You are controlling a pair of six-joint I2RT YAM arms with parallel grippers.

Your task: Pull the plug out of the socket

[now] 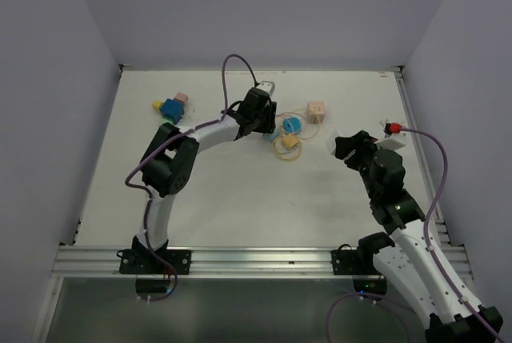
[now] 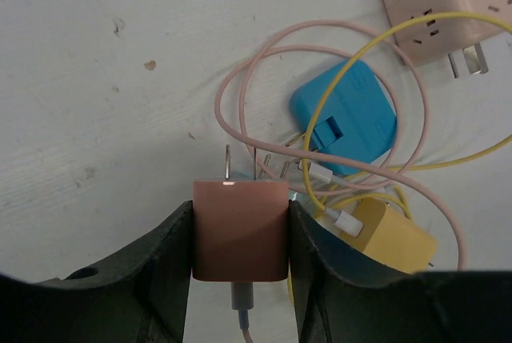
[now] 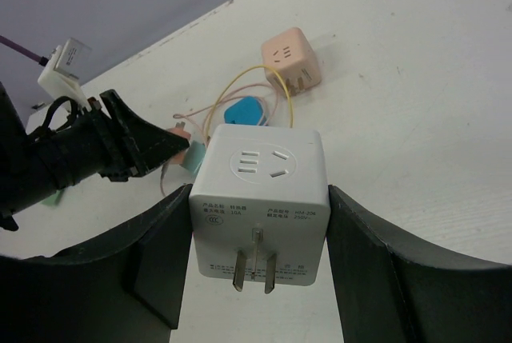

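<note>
Left gripper (image 2: 240, 223) clenches the pink plug (image 2: 240, 239) at bottom centre, prongs bare; right gripper (image 3: 258, 231) clamps the white socket (image 3: 260, 175) low in its frame. Careful: that pink cable (image 2: 218, 111) loops through the yellow cable (image 2: 307, 131), so lifting away could drag the blue charger (image 2: 348, 115) along.

A white, lightly scuffed table (image 1: 240, 199) is seen, with a pink socket cube (image 1: 316, 111) set toward its far middle. Near it a blue adapter (image 1: 291, 125) and a yellow adapter (image 1: 288, 142) are laid close together, looped about by a pink cable (image 2: 218, 107) and a yellow cable (image 2: 318, 101). Well apart, at the far left, a cluster of coloured blocks (image 1: 170, 108) is gathered, blue, yellow and pink among them.
</note>
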